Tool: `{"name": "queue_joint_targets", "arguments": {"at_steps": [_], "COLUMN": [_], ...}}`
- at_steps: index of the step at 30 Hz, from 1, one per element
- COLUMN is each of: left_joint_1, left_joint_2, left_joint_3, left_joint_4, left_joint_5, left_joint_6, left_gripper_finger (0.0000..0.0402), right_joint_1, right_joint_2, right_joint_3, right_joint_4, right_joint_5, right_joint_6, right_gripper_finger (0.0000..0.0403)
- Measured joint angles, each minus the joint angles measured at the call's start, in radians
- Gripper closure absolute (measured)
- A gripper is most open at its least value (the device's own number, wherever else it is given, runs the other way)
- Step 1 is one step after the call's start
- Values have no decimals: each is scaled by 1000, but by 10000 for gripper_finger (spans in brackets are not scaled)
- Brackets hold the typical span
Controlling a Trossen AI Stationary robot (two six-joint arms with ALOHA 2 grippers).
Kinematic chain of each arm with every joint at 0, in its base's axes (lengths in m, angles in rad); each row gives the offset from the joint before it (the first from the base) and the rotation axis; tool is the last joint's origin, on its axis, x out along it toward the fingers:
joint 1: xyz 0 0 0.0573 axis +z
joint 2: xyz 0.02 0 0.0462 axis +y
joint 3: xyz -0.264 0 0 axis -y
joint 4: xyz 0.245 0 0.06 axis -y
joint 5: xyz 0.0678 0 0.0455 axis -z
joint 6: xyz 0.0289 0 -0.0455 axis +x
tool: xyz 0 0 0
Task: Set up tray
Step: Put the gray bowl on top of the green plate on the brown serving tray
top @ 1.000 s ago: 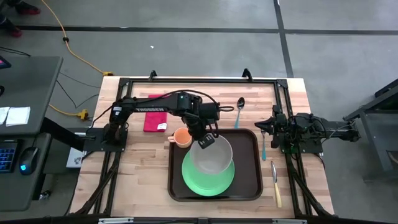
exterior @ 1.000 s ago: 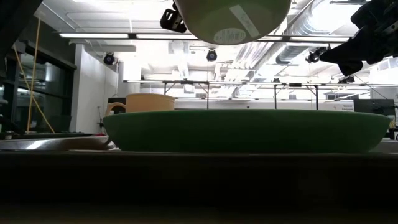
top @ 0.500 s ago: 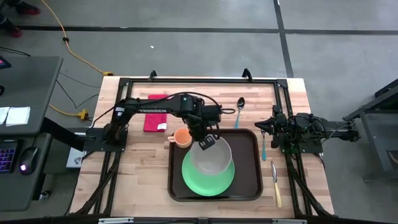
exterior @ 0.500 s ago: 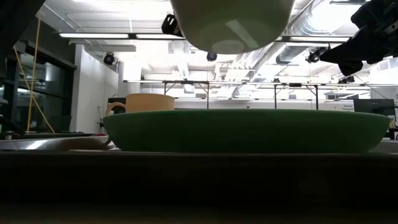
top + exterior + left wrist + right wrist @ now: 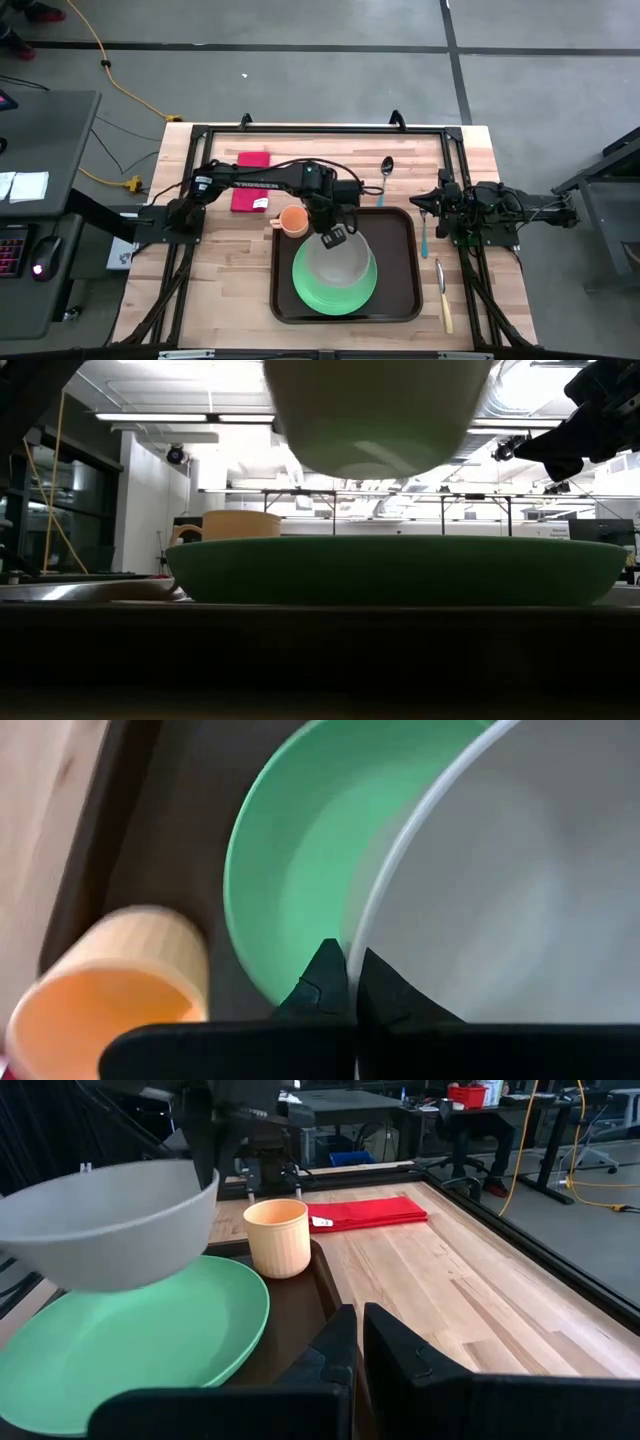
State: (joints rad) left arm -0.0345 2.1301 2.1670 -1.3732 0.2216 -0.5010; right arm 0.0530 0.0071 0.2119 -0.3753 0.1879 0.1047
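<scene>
Item: tray [image 5: 408, 262], dark brown, raised rim, lying on the wooden surface [image 5: 220, 270] in the lower centre of the high view. Contents: green plate [image 5: 312, 291], filling the tray's lower middle; orange cup [image 5: 293, 221] standing at the tray's upper left corner. Held above: pale grey bowl [image 5: 340, 258], overlapping the plate's upper part from overhead; the low view shows its underside [image 5: 375, 420] clear of the plate, not resting on it. Left end effector [image 5: 335, 236]: clamped tight on the bowl's rim at the side nearest the cup, both fingers [image 5: 325, 982] pinching that thin edge. Right end effector [image 5: 428, 207]: fully closed, holding nothing, parked off the tray's upper right corner, right of centre in the high view. Loose on the surface: spoon [image 5: 386, 178] above the tray's upper right corner, a blue-handled utensil [image 5: 425, 238] and a yellow-handled utensil [image 5: 444, 300] along the tray's right side, a red cloth [image 5: 249, 181] at upper left. Risks, as judged: the grip is a single narrow pinch on one edge, so the bowl's weight hangs off to one side and it may tilt or slip out before it is down. Released from this height, it could drop, rock and skid across the smooth plate. The bowl sits toward the plate's upper part, so it may land off centre. The cup stands close to the gripped side; a sideways move of the left arm could knock it over.
</scene>
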Motion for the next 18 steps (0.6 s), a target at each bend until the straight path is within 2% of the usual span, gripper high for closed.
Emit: {"name": "queue_joint_targets", "arguments": {"at_steps": [18], "left_joint_1": [-1], "left_joint_2": [13], "left_joint_3": [-2], "left_joint_4": [-20], "left_joint_5": [-23], "left_joint_6": [37], "left_gripper_finger": [384], "right_joint_1": [0], "right_joint_2": [6], "right_joint_3": [0], "right_joint_4": [-1], "right_joint_5": [0], "right_joint_6": [3], "right_gripper_finger": [402]}}
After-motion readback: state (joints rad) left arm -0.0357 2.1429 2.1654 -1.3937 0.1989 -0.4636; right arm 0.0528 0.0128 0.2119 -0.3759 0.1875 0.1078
